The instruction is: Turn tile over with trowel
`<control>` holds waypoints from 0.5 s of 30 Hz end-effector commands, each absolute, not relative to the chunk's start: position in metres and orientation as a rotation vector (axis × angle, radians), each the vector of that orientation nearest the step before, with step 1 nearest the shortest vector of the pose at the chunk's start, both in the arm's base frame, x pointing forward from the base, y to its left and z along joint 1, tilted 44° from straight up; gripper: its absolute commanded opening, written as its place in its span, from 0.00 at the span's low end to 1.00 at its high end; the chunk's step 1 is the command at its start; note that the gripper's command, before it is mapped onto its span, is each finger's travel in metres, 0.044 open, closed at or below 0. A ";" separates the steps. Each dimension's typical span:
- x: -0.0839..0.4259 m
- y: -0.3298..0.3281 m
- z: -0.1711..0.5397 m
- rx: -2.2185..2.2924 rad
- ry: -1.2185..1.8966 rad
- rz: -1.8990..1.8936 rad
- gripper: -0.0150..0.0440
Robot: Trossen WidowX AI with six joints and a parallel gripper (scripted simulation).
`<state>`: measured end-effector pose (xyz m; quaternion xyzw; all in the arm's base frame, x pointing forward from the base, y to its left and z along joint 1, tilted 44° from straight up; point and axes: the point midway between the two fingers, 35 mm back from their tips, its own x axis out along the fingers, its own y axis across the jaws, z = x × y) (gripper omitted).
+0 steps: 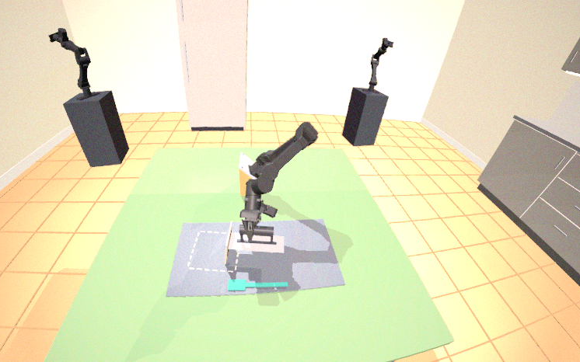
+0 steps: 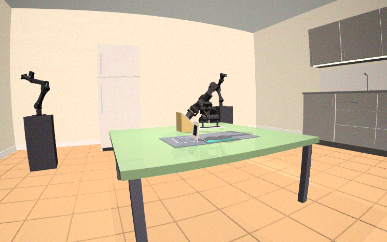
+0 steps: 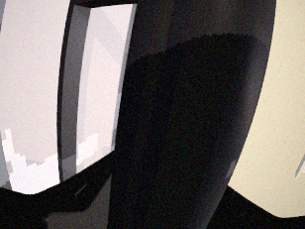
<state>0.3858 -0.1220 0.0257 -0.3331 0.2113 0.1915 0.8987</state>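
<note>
The tile stands nearly upright on one edge, at the right part of the dashed outline on the grey mat. Its dark-marked side faces left, and shows in the exterior view. My gripper is shut on the black bar handle of the trowel. The pale blade is held level above the mat, just right of the tile. Whether it touches the tile is unclear. In the wrist view a dark rounded shape, apparently the handle, fills the middle; the fingertips are not distinct.
A teal spatula lies flat on the mat near its front edge. A yellow block with a slanted pale face stands behind the mat, close to the arm. Two other arms stand on dark pedestals beyond the green table.
</note>
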 end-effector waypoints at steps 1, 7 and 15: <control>0.384 -0.129 0.022 -0.698 0.432 0.389 0.25; 0.383 -0.132 0.015 -0.698 0.432 0.389 0.25; 0.388 -0.127 0.035 -0.698 0.432 0.389 0.25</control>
